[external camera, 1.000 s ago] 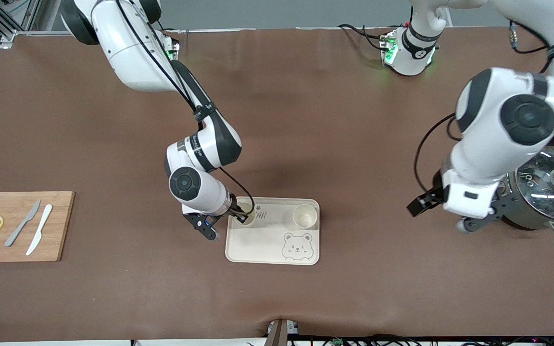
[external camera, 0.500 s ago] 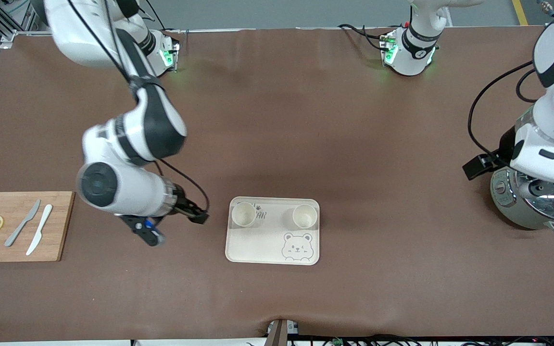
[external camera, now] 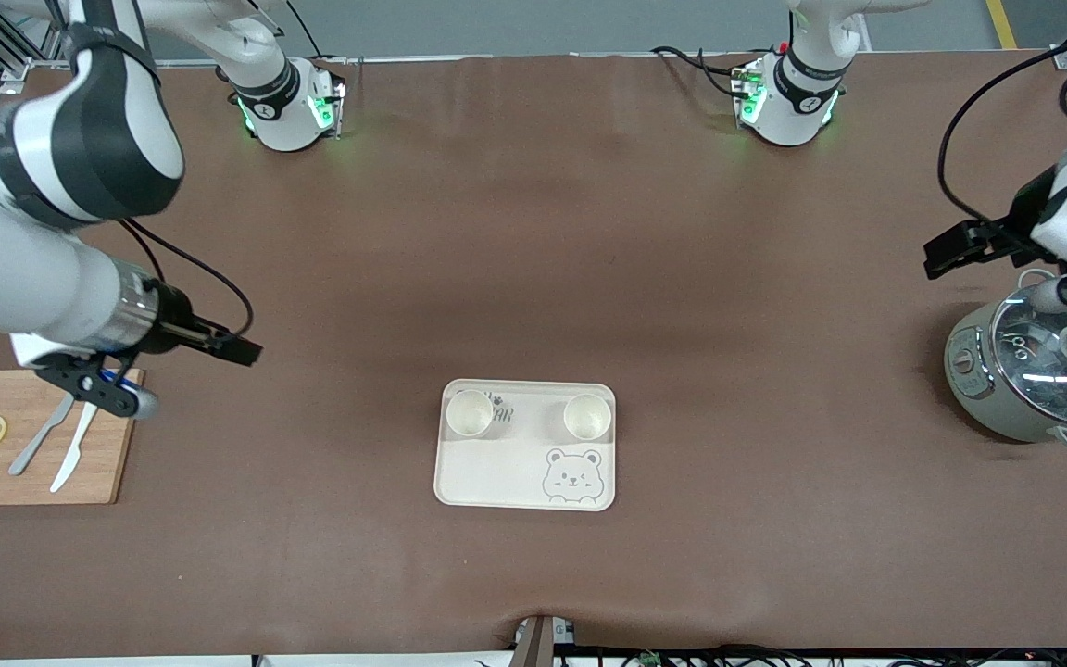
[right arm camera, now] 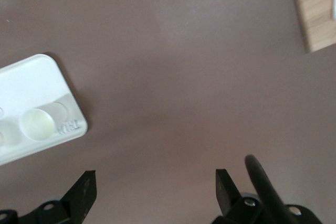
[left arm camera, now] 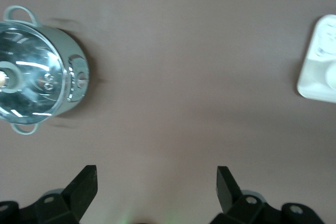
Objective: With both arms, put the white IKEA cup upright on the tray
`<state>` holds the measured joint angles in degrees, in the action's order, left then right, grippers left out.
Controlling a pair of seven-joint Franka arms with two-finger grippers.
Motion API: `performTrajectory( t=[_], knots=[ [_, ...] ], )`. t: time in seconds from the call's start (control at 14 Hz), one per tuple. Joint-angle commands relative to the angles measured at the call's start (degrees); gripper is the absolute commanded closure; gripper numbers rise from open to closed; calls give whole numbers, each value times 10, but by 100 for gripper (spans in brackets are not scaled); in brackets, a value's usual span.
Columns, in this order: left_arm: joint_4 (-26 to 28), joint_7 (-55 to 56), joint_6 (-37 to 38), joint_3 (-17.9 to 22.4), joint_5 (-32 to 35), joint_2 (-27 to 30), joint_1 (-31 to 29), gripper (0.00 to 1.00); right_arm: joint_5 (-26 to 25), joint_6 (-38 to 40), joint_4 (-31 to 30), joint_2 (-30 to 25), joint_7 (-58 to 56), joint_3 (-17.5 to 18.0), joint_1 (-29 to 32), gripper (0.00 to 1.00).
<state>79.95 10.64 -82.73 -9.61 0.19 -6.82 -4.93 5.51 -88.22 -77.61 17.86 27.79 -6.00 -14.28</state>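
Note:
The cream tray (external camera: 496,482) with a bear face lies on the brown table. Two white cups stand upright on it, along its edge farther from the front camera. One cup (external camera: 470,413) is toward the right arm's end, the other cup (external camera: 587,416) toward the left arm's end. My right gripper (external camera: 239,351) hangs open and empty over bare table between the cutting board and the tray. In the right wrist view its gripper (right arm camera: 155,182) holds nothing, with the tray (right arm camera: 31,85) and a cup (right arm camera: 37,124) off to one side. My left gripper (external camera: 946,252) is open and empty over the table by the pot; the left wrist view shows that gripper (left arm camera: 156,177) wide apart.
A wooden cutting board (external camera: 112,463) with two knives and lemon slices lies at the right arm's end. A steel pot with a glass lid (external camera: 1043,371) stands at the left arm's end. Both arm bases stand along the table edge farthest from the front camera.
The right gripper let go of the cup on the tray, opened and swung away toward the cutting board. The left arm pulled back past the pot toward its end of the table.

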Motion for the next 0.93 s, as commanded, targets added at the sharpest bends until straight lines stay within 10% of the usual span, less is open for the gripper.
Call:
performTrajectory(
  t=[0.0, 0.5, 0.86],
  knots=[
    [39, -25, -1, -7, -29, 44, -29, 0, -16, -12, -71, -76, -146, 10, 56, 0],
    [150, 2, -73, -60, -12, 135, -27, 0, -70, 15, -104, -179, -295, 10, 129, 0],
    [102, -4, -67, -62, -3, 102, -32, 0, -67, 43, -119, -202, -386, 13, 125, 0]
  ],
)
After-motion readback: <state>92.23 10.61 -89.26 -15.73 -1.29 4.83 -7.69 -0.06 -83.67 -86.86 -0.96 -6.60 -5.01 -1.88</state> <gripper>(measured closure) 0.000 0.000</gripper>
